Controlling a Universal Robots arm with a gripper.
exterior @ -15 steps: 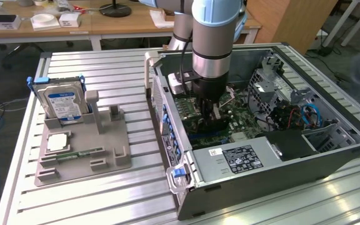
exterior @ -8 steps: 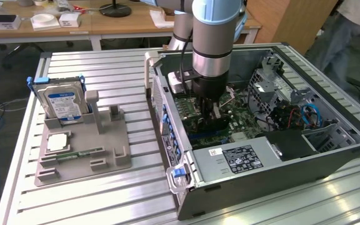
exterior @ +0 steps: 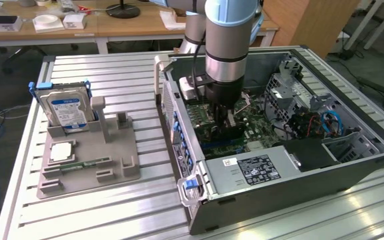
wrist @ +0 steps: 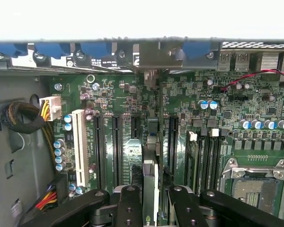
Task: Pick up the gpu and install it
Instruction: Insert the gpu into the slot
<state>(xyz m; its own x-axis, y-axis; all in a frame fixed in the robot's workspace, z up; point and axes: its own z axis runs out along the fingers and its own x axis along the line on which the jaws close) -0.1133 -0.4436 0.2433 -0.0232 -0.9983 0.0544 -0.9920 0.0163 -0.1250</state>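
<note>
**Desk:** Where does the thin, dark, flat gpu card (wrist: 150, 189) sit?

**Photographer:** It stands on edge between the black gripper's (wrist: 150, 208) fingers (wrist: 128, 205), which are closed on it, inside the open grey computer case (exterior: 325, 170). In the exterior view the gripper (exterior: 224, 119) hangs low over the green motherboard (exterior: 202, 112).

**Desk:** And the relation that matters?

**Photographer:** The card's long axis runs parallel to the black expansion slots (wrist: 116, 149), straight below the gripper, pointing toward the rear bracket wall with the blue clips (wrist: 97, 49). Its lower edge looks lined up with a slot between two of the long black ones; whether it is seated cannot be told.

**Desk:** Elsewhere?

**Photographer:** The silver hard drive with a blue label (exterior: 66, 110) rests in the grey holder (exterior: 105, 165), well apart.
</note>
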